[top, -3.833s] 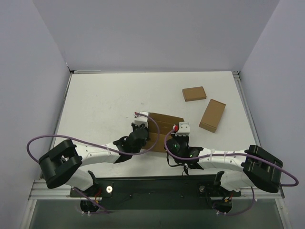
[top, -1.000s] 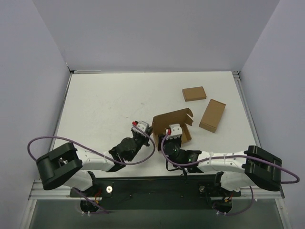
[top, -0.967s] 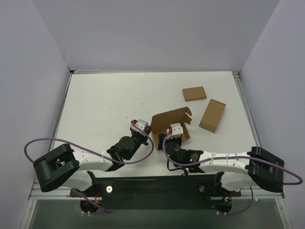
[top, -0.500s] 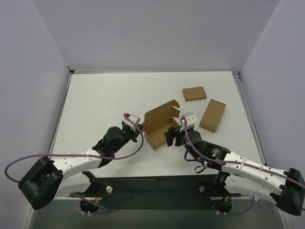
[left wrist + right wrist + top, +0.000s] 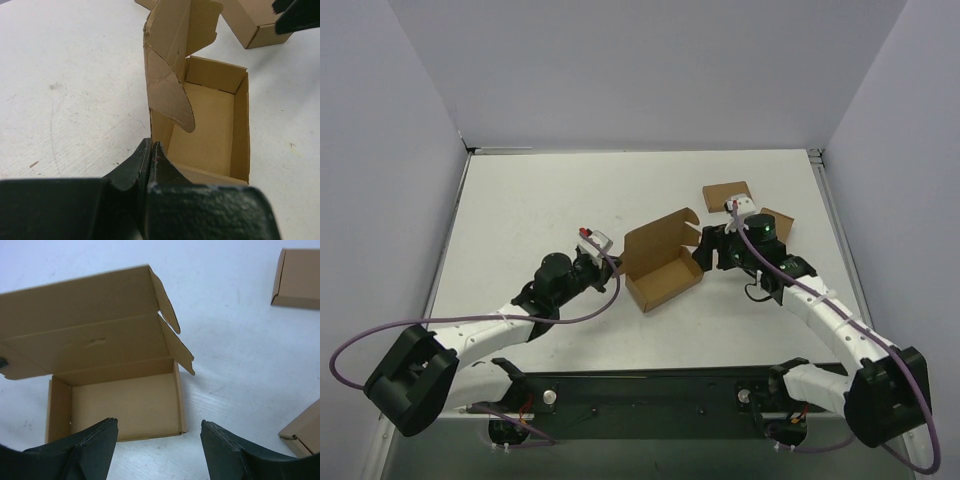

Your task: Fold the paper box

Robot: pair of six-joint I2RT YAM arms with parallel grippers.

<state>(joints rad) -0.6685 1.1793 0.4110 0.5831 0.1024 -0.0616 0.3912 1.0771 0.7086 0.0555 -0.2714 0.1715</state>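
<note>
Paper box sat near the ctr of the white table, on its base, already shaped into a shallow open tray w/ plain brown walls up on all four sides. The lid stood up from the tray's far long wall, leaning slightly away from the opening. It had a rounded side tab at its end, and in the left wrist cam that tab curved in over the tray's edge. The right wrist cam looked down into the tray and showed its floor as plain cardboard.

The left gripper sat at the tray's left end. Its fingers were pressed tight together, w/ the side tab at the lid's left end nipped btwn them at the far-left corner. The right gripper hung just off the tray's right end w/ fingers spread wide and nothing btwn them. From its own cam the tray lay beyond the two tips, and no contact was visible.

Two smaller brown boxes lay on the right part of the table, apart from the paper box. One small box lay farther back, partly behind the right wrist. The other small box lay just right of the right arm, partly covered by it. Purple cables looped along both arms.
</note>
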